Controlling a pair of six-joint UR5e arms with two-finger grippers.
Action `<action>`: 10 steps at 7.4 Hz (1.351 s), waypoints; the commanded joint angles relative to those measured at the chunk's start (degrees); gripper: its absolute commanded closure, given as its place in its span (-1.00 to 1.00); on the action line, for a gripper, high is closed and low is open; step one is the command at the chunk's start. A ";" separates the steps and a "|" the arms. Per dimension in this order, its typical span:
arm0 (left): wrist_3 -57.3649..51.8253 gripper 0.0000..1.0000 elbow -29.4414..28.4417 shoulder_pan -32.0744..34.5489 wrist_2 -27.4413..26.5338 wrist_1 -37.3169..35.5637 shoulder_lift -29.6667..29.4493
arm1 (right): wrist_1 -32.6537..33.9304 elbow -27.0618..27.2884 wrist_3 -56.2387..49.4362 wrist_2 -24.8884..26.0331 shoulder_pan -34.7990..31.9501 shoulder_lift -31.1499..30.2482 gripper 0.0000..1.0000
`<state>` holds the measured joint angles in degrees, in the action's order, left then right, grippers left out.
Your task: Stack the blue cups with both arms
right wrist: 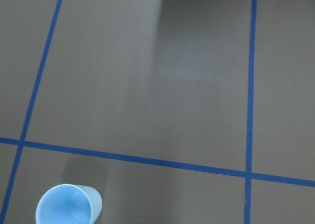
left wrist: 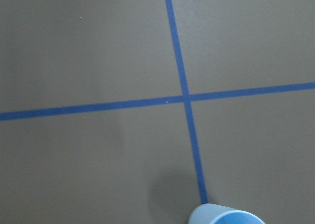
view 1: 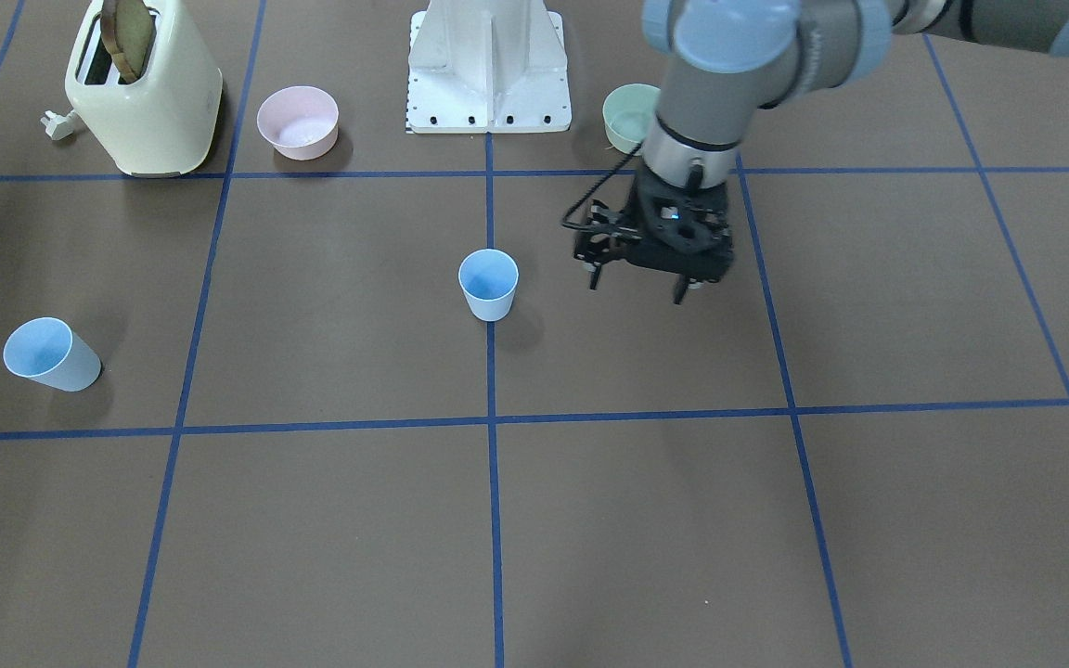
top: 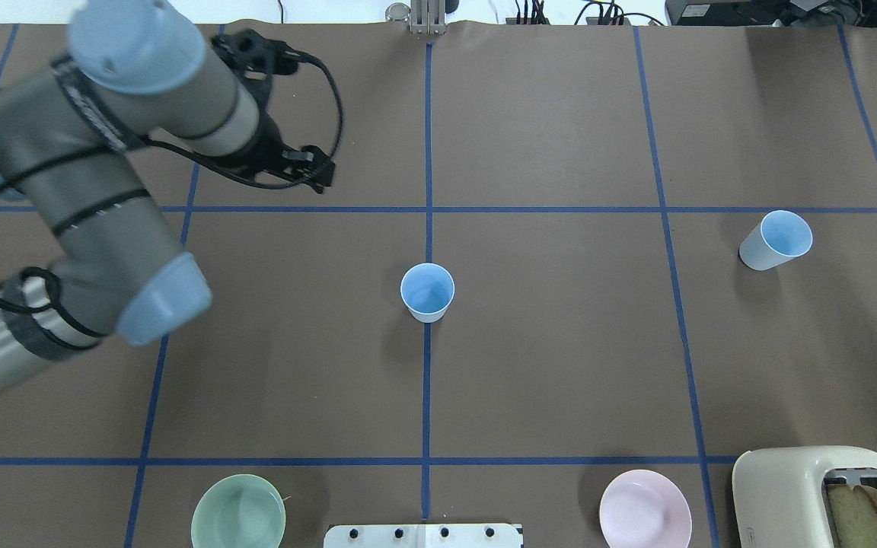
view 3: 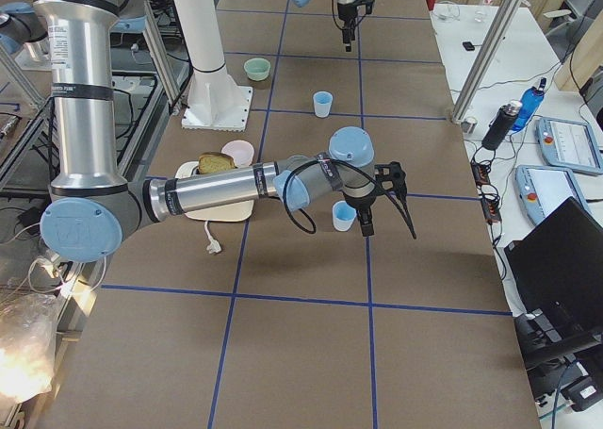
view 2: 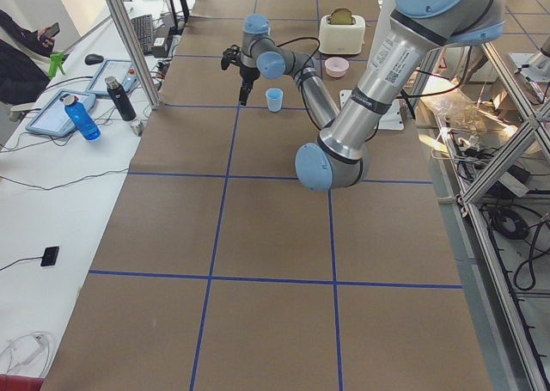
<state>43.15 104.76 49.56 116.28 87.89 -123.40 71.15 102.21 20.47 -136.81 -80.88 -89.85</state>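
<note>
Centre cup (top: 427, 293) upright mid-table on a tape line (top: 428, 396), second cup (top: 776, 240) upright near the right edge, right gripper (view 3: 366, 220) just beside it, finger spread cannot tell, left gripper (view 1: 637, 289) beyond centre cup toward the left edge, fingers wide, empty.

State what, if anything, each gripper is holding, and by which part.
Nothing is held. The left gripper hangs open and empty near the middle cup. The other cup sits free too, the right gripper beside it.
</note>
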 commanded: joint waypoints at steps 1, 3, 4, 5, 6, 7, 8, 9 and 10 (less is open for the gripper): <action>-26.68 -0.97 -2.51 19.08 12.42 -0.88 9.45 | -4.33 0.45 8.75 4.23 6.31 -0.06 -1.00; -43.68 -0.98 -7.88 31.16 15.91 -0.79 16.05 | -3.83 0.01 10.99 8.47 11.16 0.38 -0.97; -52.29 -0.97 -10.60 34.43 15.82 -0.88 17.65 | -3.65 -0.43 10.99 13.54 14.14 0.47 -0.97; -54.55 -0.98 -11.50 35.77 15.82 -0.27 18.71 | -3.91 -1.04 10.99 14.02 15.21 0.56 -0.95; -54.66 -0.98 -11.24 35.95 15.91 -0.09 19.42 | -4.08 -1.22 10.99 14.20 16.35 0.56 -0.91; -54.66 -0.97 -11.24 35.96 15.82 0.09 19.68 | -4.35 -2.09 10.99 14.38 17.58 0.56 -0.86; -54.57 -0.97 -11.15 35.96 15.82 0.09 19.77 | -4.35 -2.27 10.99 14.38 18.47 0.47 -0.79; -54.57 -0.97 -11.07 35.96 15.82 0.09 19.77 | -4.44 -3.15 10.90 14.29 19.43 0.47 -0.61; -54.40 -0.98 -11.06 35.96 15.82 0.18 19.77 | -4.44 -3.76 10.99 14.29 20.31 0.47 -0.55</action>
<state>-11.37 93.65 85.49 132.10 87.98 -103.67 66.76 99.31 31.43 -122.51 -61.80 -89.37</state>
